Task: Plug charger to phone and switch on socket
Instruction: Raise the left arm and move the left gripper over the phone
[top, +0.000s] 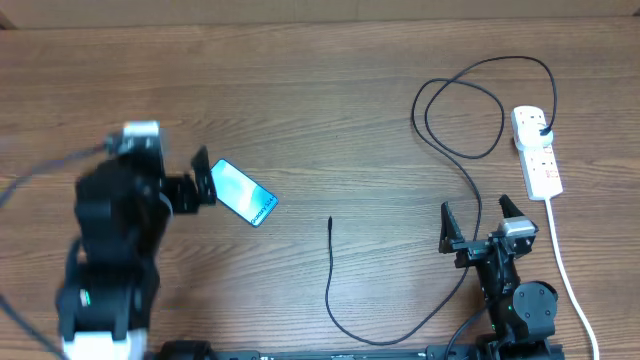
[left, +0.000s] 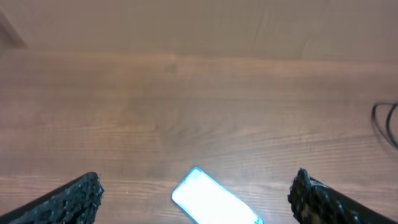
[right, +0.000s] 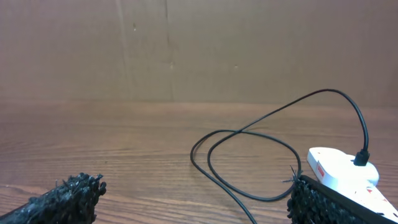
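The phone (top: 243, 192) lies screen-up, left of centre on the wooden table (top: 330, 90), well below the wide-open fingers of the left gripper (top: 203, 178), which holds nothing. The charger (top: 330, 250) loops from its loose tip to its plug in the socket (top: 543, 172) at right. The right gripper (top: 476, 212), spread wide, is empty.

The wooden table (top: 320, 100) carries 3 things: the phone (top: 243, 193), the charger (top: 330, 255) and the socket (top: 537, 152).

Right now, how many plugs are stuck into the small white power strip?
1: the black plug of the thin black charger cable sits at the far end of the small white elongated power strip, opposite its white cord. The other outlets look empty.
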